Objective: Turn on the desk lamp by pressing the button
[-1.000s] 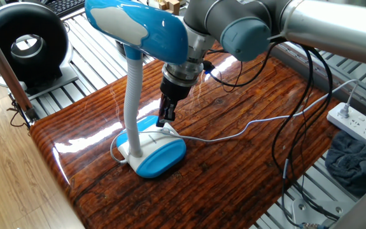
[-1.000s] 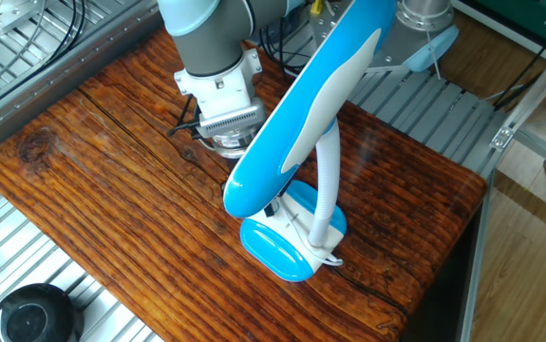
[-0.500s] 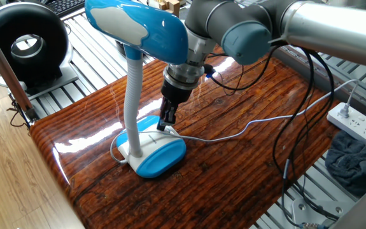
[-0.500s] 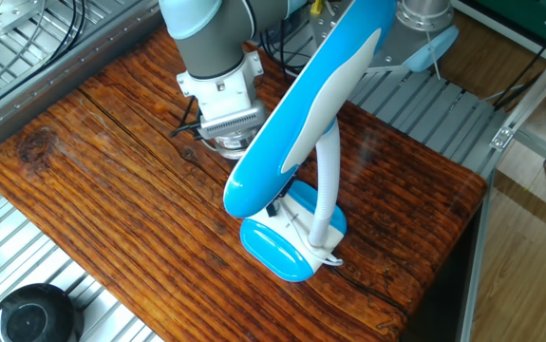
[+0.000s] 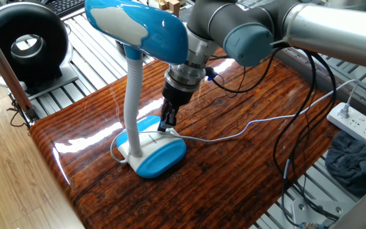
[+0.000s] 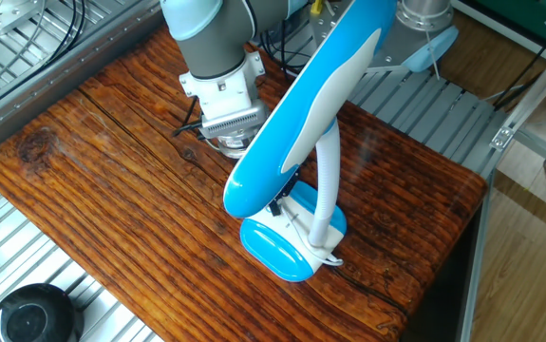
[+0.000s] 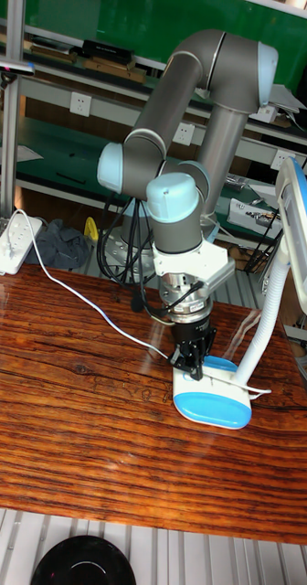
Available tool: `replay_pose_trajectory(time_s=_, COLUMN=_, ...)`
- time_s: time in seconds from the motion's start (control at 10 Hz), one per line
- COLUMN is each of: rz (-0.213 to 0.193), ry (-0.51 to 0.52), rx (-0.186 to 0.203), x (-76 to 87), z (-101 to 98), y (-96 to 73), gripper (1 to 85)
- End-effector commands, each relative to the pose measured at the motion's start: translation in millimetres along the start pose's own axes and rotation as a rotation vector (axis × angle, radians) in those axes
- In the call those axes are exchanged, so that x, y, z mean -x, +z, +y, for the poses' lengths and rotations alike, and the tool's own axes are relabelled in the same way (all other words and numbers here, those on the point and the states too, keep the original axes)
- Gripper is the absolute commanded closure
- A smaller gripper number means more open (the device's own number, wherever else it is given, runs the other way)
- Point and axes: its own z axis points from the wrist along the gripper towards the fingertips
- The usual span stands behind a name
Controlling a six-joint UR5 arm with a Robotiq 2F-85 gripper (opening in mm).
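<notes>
The desk lamp stands on the wooden table, unlit, with its glossy blue head [image 5: 138, 25] on a white ribbed gooseneck [image 5: 132, 95] and a blue-rimmed base [image 5: 156, 152]. The base [image 6: 287, 249] and head [image 6: 301, 114] also show in the other fixed view, and the base [image 7: 213, 398] in the tall view. My gripper [image 5: 167, 124] points down at a slant, fingers shut together, tips on or just above the white top of the base at its rear edge. From the tall view the gripper [image 7: 192, 369] meets the base's left end. The button itself is hidden under the fingertips.
A black round fan [image 5: 23, 41] sits off the table's far left corner. The lamp's thin white cord [image 5: 253, 124] runs across the wood to a power strip [image 5: 361, 127]. A dark cloth [image 5: 354, 162] lies below the strip. Black robot cables [image 5: 297, 127] hang at the right edge.
The gripper has shifted slightly down and to the right, closer onto the lamp base. The lamp has not moved and stays unlit.
</notes>
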Motion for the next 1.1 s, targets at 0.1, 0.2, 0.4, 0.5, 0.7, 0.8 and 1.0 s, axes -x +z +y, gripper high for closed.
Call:
replay_pose_trajectory(time_s=0.1, rz=-0.006, ry=0.013, rx=-0.001, x=0.4, z=-1.3, y=-3.5, gripper=84.7)
replay_pose_trajectory(time_s=0.2, rz=-0.006, ry=0.014, rx=-0.003, x=0.4, z=-1.8, y=-3.4, gripper=84.7)
replay_pose_trajectory(time_s=0.4, rz=0.001, ry=0.017, rx=-0.009, x=-1.0, z=-3.4, y=-2.4, gripper=84.7)
replay_pose_trajectory(time_s=0.5, rz=0.01, ry=0.017, rx=-0.02, x=-2.8, z=-5.8, y=-0.3, gripper=84.7)
replay_pose_trajectory(time_s=0.7, rz=0.016, ry=0.018, rx=-0.027, x=-3.4, z=-6.3, y=2.1, gripper=84.7)
replay_pose_trajectory(time_s=0.8, rz=0.015, ry=0.018, rx=-0.026, x=-3.1, z=-6.1, y=2.1, gripper=84.7)
replay_pose_trajectory(time_s=1.0, rz=0.018, ry=0.012, rx=-0.022, x=-4.8, z=-6.3, y=0.4, gripper=84.7)
